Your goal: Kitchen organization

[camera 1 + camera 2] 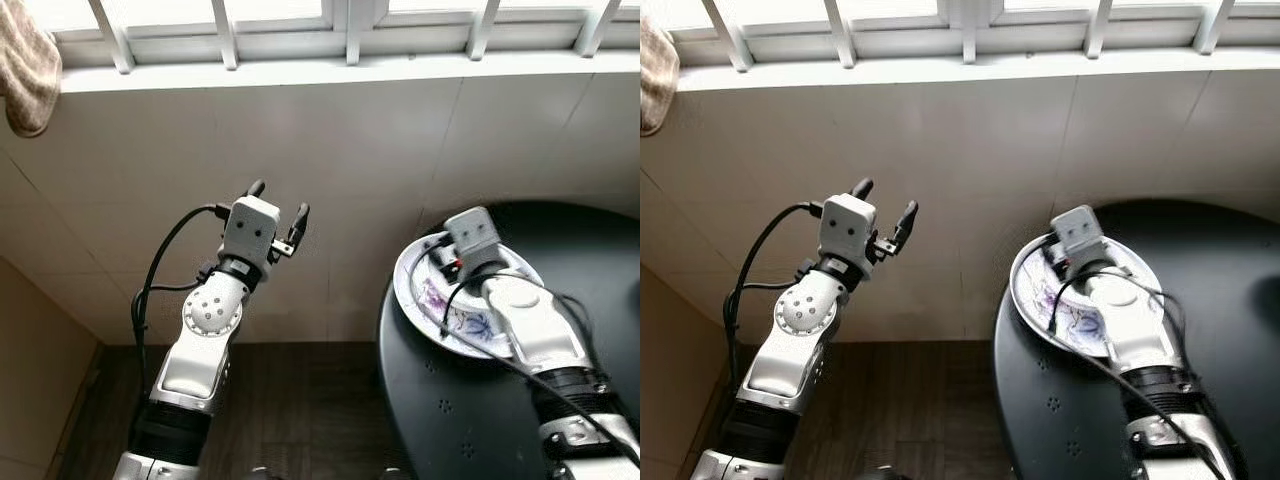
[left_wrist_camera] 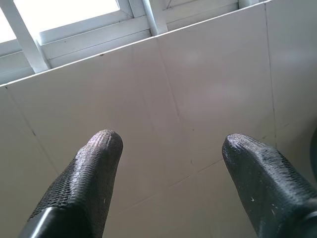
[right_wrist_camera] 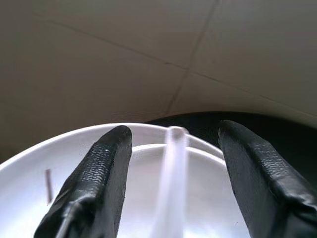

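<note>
Plate: a white plate (image 1: 440, 325) with a purple floral print lies at the far-left edge of a round black table (image 1: 560, 400), close to the tiled wall (image 1: 400, 150) under a barred window (image 1: 350, 30).

Right gripper: the right gripper (image 3: 171, 148) hangs over the plate's far rim, its two black fingers (image 3: 101, 163) spread apart with nothing between them but a pale, slender upright piece (image 3: 171, 163) rising from the plate; whether that is a utensil handle or part of the dish cannot be told.

Left gripper: the left gripper (image 1: 278, 205) is raised in open air beside the wall, well apart from the table, fingers (image 2: 89, 168) parted and empty, pointing up toward the window.

Key relation: the plate lies directly beneath the right gripper, and the pale piece stands midway in its gap, its long axis running along the fingers' own direction. The right arm is plainly the nearer; the left would have to cross the gap to the table.

Judgement: a squeeze on the pale piece looks like the likely next step, and it would ask for little beyond lowering slightly, since the fingers already flank it.

Also in view: a beige towel (image 1: 25, 75) hangs at the window's left corner.
</note>
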{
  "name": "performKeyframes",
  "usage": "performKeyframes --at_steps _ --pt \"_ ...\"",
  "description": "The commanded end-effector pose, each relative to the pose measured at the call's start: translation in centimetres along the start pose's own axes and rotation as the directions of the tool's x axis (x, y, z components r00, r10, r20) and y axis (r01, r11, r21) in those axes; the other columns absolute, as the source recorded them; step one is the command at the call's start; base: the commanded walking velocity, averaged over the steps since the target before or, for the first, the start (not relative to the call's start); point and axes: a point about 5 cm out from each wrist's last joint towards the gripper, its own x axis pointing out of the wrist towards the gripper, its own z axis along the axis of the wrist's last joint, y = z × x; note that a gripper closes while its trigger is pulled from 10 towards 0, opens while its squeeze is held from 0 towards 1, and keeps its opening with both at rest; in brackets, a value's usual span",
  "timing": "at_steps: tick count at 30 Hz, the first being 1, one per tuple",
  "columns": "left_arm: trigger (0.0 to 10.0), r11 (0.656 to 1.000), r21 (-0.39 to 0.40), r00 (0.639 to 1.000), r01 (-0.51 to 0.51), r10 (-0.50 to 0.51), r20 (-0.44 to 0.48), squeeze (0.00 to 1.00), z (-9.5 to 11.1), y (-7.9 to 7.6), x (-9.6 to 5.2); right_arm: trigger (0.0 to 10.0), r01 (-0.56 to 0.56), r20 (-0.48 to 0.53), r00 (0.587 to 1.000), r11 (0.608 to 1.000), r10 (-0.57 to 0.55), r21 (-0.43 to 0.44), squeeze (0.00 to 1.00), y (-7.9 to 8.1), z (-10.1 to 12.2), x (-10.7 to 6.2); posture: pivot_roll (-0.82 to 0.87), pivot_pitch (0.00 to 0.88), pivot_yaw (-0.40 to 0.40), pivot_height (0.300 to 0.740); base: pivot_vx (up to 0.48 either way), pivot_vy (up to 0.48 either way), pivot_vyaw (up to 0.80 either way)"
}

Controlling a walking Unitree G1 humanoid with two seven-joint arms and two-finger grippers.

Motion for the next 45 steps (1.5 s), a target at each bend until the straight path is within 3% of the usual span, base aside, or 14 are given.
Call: performKeyframes --at_steps 1,15,21,34,42,44,45 --pt "10.0 1.0 0.015 1.0 0.0 0.0 0.005 0.0 0.1 0.1 0.1 10.0 -0.012 -0.03 0.999 1.0 0.013 0.024 0.0 -0.1 -0.3 0.2 -0.12 0.033 0.038 0.74 0.0 0.0 0.0" --pt "10.0 1.0 0.021 1.0 0.004 -0.004 0.003 0.0 0.0 0.2 0.3 10.0 -0.03 -0.09 0.995 0.986 0.045 0.166 0.0 -0.1 -0.9 0.5 -0.12 0.032 0.04 0.74 0.0 0.0 0.0" --pt "10.0 1.0 0.021 1.0 0.0 0.0 0.004 0.0 0.0 0.3 0.4 10.0 -0.013 -0.137 0.99 0.989 0.033 0.146 0.0 -0.7 -1.6 0.6 -0.12 0.03 0.038 0.74 0.0 0.0 0.0" --pt "10.0 1.0 0.027 1.0 0.002 -0.002 0.007 0.0 0.0 0.3 0.5 10.0 0.016 -0.204 0.979 0.98 0.026 0.199 0.0 -1.6 -2.7 0.6 -0.12 0.03 0.037 0.74 0.0 0.0 0.0" --pt "10.0 0.999 0.031 1.0 0.007 -0.007 0.006 0.0 -0.1 0.1 0.6 9.9 -0.005 -0.222 0.972 0.944 0.083 0.329 0.0 -0.4 -3.5 0.6 -0.12 0.031 0.039 0.74 0.0 0.0 0.0" --pt "10.0 0.999 0.033 1.0 0.009 -0.009 0.003 0.0 -0.2 0.1 0.6 4.0 -0.002 -0.225 0.97 0.933 0.089 0.361 0.0 -0.1 -3.8 0.7 -0.12 0.031 0.04 0.74 0.0 0.0 0.0" --pt "10.0 0.999 0.034 1.0 0.009 -0.009 0.003 0.0 -0.2 0.1 0.6 4.0 -0.001 -0.225 0.97 0.929 0.091 0.371 0.0 0.0 -3.9 0.7 -0.12 0.031 0.04 0.74 0.0 0.0 0.0"
